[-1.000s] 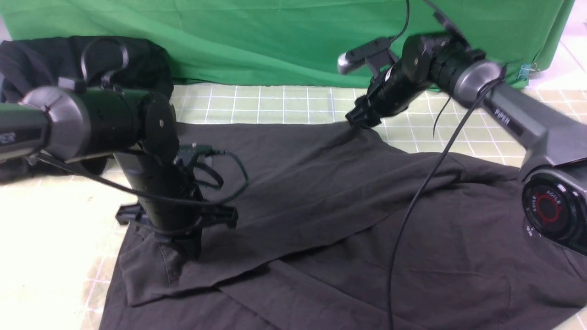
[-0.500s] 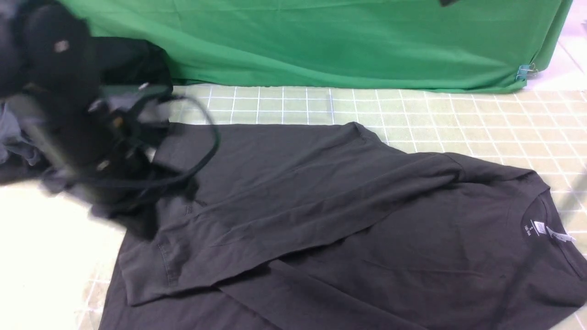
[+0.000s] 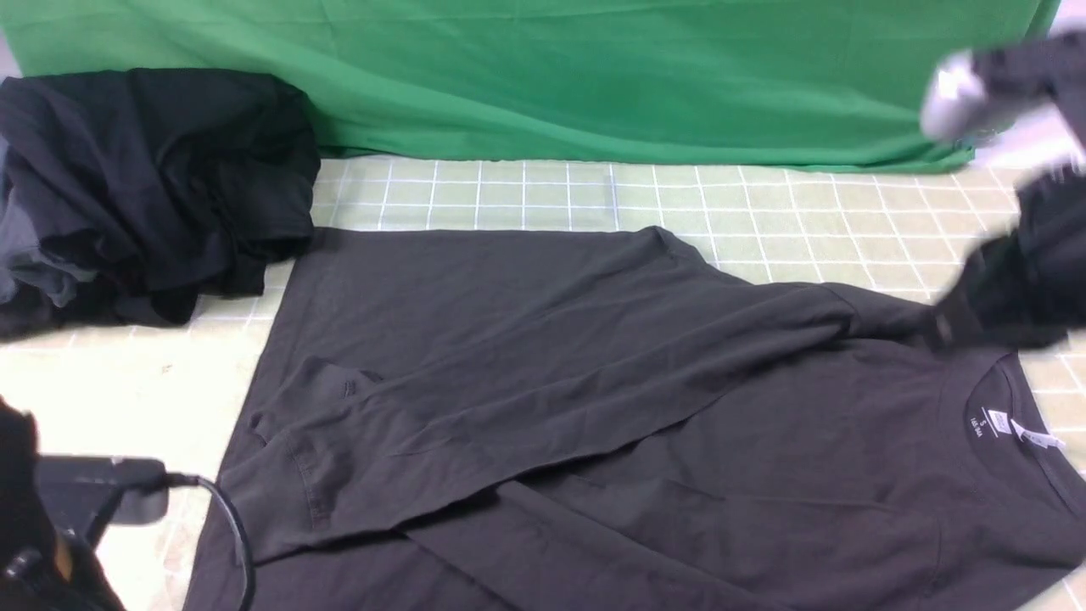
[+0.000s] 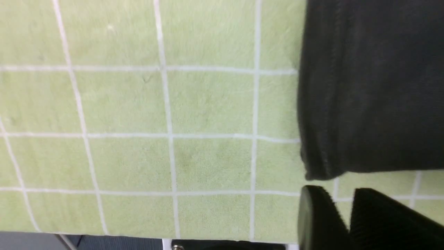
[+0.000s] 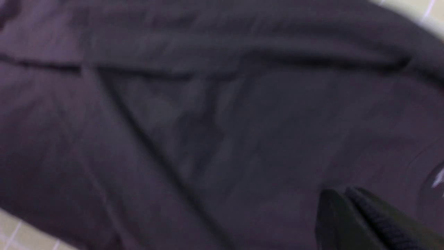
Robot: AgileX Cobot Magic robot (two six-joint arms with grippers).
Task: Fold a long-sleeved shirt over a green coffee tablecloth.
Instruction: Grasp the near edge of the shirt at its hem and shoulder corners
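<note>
The long-sleeved shirt (image 3: 594, 356) lies spread over the green coffee tablecloth (image 3: 526, 191), one sleeve folded across its body. Its near edge is cut off from sight. My right gripper (image 5: 341, 194) is only a blur at the tablecloth's right edge, near the collar, with its fingers pressed together and nothing seen between them. My left gripper (image 4: 334, 193), mostly cut off at the near left corner, has its fingers narrowly parted and empty beside a hemmed edge of the shirt. The white neck label (image 3: 999, 422) carries print too small to read.
</note>
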